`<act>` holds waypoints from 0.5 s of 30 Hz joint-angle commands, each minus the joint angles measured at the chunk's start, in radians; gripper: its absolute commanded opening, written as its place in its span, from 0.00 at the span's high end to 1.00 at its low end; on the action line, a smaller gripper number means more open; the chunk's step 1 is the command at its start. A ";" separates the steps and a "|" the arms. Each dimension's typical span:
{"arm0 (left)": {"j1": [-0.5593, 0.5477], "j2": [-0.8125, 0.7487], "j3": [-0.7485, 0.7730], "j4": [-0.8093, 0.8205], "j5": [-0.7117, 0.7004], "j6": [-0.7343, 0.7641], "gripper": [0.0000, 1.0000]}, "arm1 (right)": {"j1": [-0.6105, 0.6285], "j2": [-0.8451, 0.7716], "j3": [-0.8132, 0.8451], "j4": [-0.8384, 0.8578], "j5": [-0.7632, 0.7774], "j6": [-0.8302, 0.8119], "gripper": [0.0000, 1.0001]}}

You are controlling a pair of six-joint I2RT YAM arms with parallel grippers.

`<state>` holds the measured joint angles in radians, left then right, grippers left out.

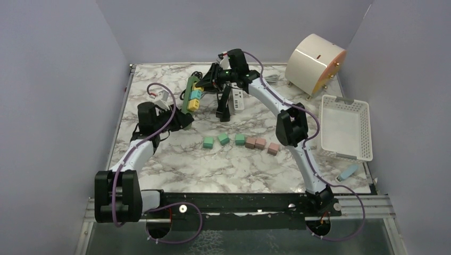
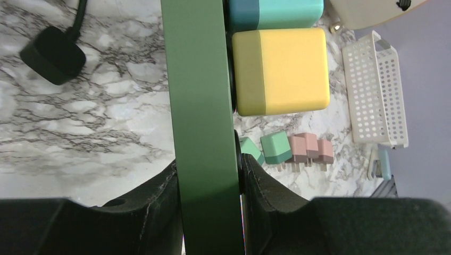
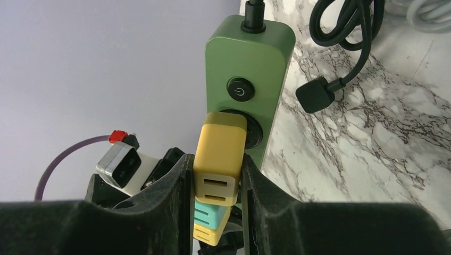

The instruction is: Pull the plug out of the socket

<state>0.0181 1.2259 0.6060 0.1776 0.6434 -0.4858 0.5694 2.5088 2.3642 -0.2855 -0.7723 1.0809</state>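
- The green power strip is the thing to look from. It is held up in the air above the bench. Its socket side faces away from the left arm and toward the right arm.
- The yellow plug we want sits in the socket right next to the strip's round button, at the far end of the strip. It looks pushed in — how deep, I cannot tell.
- The right hand is pinching that plug, with one finger flat on each side of it. This is the nearer hand for the job, since it is already on the plug.
- The left hand is squeezed onto the near end of the strip. One finger is on the back and one is on the socket side.
- Two more plugs sit in the strip between the two hands: a teal plug and a second yellow plug.
- The big thing for the next move is which way the plug points. It sticks straight out from the strip's socket side, across the strip's long line.
- So I think the pull should go straight out from the socket side — not along the strip and not on a slant.
- A slanted pull could jam the pins or drag the strip along.
- The left hand's hold should keep the strip in place while the plug comes out.
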 commanded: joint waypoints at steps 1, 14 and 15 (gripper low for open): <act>-0.073 0.050 0.033 0.065 0.194 -0.065 0.63 | 0.046 -0.040 0.048 0.151 -0.134 -0.019 0.99; -0.129 0.130 0.085 0.091 0.093 -0.079 1.00 | 0.108 -0.065 0.086 0.182 -0.197 -0.019 0.99; -0.129 0.122 0.088 0.082 0.056 -0.078 1.00 | 0.110 -0.072 0.087 0.163 -0.194 -0.034 0.99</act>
<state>-0.0734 1.3533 0.6392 0.1963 0.6567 -0.5560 0.5789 2.5088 2.3707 -0.2295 -0.7837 0.9905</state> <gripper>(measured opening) 0.389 0.340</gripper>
